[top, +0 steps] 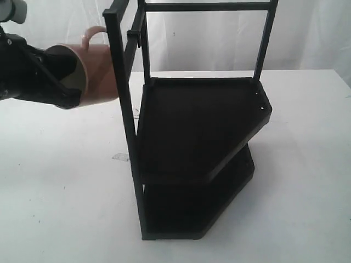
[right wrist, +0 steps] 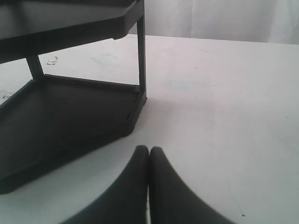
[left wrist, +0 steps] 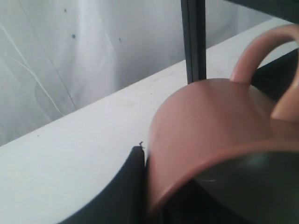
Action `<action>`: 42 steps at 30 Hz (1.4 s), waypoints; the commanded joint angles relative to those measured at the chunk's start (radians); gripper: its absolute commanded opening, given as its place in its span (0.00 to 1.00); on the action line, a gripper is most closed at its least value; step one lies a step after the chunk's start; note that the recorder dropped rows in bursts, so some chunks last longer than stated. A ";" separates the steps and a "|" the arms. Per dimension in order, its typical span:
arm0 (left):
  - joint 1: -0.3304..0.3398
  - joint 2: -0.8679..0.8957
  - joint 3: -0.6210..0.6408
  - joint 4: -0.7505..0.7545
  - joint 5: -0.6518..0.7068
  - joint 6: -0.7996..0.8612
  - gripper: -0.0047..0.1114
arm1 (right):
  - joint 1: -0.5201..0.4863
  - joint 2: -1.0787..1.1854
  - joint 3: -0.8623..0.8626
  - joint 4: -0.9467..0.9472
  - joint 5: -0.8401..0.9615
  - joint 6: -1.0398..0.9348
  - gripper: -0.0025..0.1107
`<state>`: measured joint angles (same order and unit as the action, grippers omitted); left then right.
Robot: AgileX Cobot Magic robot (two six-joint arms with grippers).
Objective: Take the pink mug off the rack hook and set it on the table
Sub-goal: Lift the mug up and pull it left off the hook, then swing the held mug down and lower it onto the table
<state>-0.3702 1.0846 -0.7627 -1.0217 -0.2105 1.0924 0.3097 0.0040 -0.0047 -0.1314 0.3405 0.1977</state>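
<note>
Table (top: 55,219) is lying nearest, bearing the tall black rack (top: 192,137). Mug (top: 101,71) is hanging sideways in the air, handle up, just left of the rack's front post. Left gripper (top: 70,83) is pinching its rim, one finger inside, one outside. Right gripper (right wrist: 149,150), fingers pressed together, is hovering low over the table by the rack's bottom shelf. Hook (top: 135,36) is sitting apart from the mug.

Robot test bench, white table (top: 55,192), white curtain backdrop (top: 307,33)
</note>
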 commanded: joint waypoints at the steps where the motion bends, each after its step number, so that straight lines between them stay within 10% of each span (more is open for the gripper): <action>1: -0.003 -0.040 -0.006 -0.025 -0.077 0.103 0.04 | -0.003 -0.004 0.005 0.003 -0.004 0.000 0.02; 9: -0.003 -0.037 0.001 -0.723 -0.223 0.912 0.04 | -0.003 -0.004 0.005 0.003 -0.004 0.000 0.02; 25: -0.003 -0.022 0.012 -0.723 0.114 0.854 0.04 | -0.003 -0.004 0.005 0.003 -0.004 0.000 0.02; 34: -0.003 -0.038 -0.058 -0.723 -0.371 0.867 0.04 | -0.003 -0.004 0.005 0.003 -0.004 0.000 0.02; 42: -0.003 -0.038 -0.039 -0.723 -0.479 1.019 0.04 | -0.003 -0.004 0.005 0.003 -0.004 0.000 0.02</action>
<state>-0.3727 1.0605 -0.8146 -1.7257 -0.6784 1.9574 0.3097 0.0040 -0.0047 -0.1314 0.3405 0.1977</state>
